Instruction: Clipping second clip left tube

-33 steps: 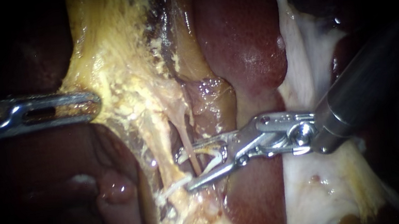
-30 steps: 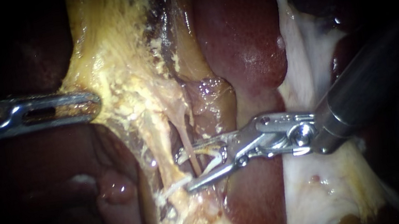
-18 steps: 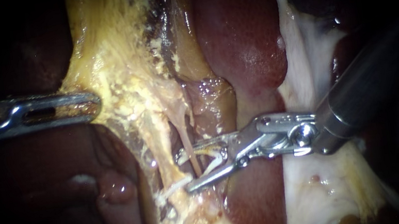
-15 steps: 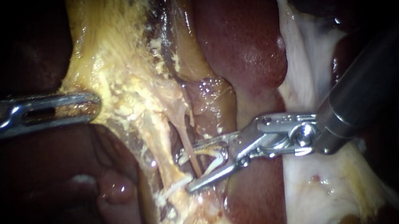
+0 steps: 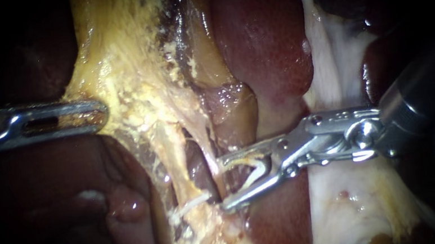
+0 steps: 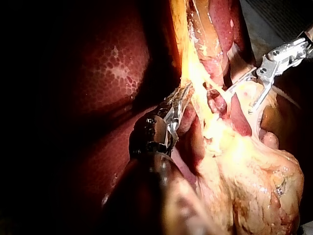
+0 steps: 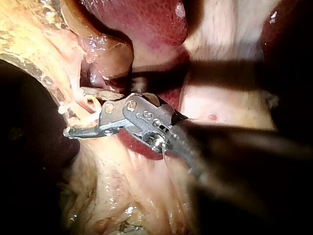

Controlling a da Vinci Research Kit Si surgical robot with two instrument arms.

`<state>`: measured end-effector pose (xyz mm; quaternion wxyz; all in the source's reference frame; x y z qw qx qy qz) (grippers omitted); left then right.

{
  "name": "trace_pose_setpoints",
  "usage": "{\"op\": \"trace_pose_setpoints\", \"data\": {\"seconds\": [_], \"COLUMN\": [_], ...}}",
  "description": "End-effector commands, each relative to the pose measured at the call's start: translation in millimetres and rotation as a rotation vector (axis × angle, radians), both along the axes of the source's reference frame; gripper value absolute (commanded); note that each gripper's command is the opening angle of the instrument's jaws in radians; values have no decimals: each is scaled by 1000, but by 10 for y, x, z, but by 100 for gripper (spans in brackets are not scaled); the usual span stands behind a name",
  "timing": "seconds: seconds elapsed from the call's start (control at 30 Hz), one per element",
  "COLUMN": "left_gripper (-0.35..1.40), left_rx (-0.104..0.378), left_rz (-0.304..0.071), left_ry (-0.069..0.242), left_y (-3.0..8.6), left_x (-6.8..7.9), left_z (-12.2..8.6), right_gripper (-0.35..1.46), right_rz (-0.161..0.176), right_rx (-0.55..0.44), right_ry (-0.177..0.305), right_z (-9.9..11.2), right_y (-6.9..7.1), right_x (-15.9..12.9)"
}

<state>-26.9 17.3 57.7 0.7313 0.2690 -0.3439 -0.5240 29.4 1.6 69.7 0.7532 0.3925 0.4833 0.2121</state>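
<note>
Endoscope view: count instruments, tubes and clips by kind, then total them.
Slender metal instruments: 2, left instrument gripping yellow tissue, right instrument.
Pale tubes: 2, thick tube and thin tube.
White clips: 2, fitted clip and loaded clip.
Total: 6.

My right tool (image 5: 226, 184) is bare polished metal, bright with glints at its hinge pins. The shaft behind it is a darker, duller grey. The clip (image 5: 255, 170) seated between its jaws is pale and shiny. My left tool (image 5: 102, 113) is the same smooth bright metal, slotted, and is clamped on the yellow tissue (image 5: 124, 67).

The liver (image 5: 262, 36) is dark red, wet and glossy, with a smooth skin. The yellow tissue beside the liver is fibrous, crumbly and rough, with a moist sheen. The white tissue (image 5: 349, 211) on the liver's other side looks soft, filmy and nearly matt. The thin tube (image 5: 208, 150), just beside the liver, is a slick, pale strand.
</note>
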Motion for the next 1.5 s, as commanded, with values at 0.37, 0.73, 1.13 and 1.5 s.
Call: {"op": "trace_pose_setpoints", "data": {"seconds": [0.37, 0.73, 1.13, 1.5], "left_gripper": [-35, -35, -35, -35], "left_rx": [0, 0, 0, 0], "left_rz": [-1, -2, -2, -2], "left_ry": [1, 1, 1, 1], "left_y": [0, 0, 0, -1], "left_x": [1, 0, 0, 0], "left_z": [-2, -2, -2, -3], "right_gripper": [58, 58, 60, 60], "right_rz": [26, 33, 49, 48], "right_rx": [55, 49, 51, 73], "right_ry": [-29, -45, -66, -28], "right_z": [16, 39, 15, -6], "right_y": [2, 12, 23, 9], "right_x": [7, -21, -29, 13]}}
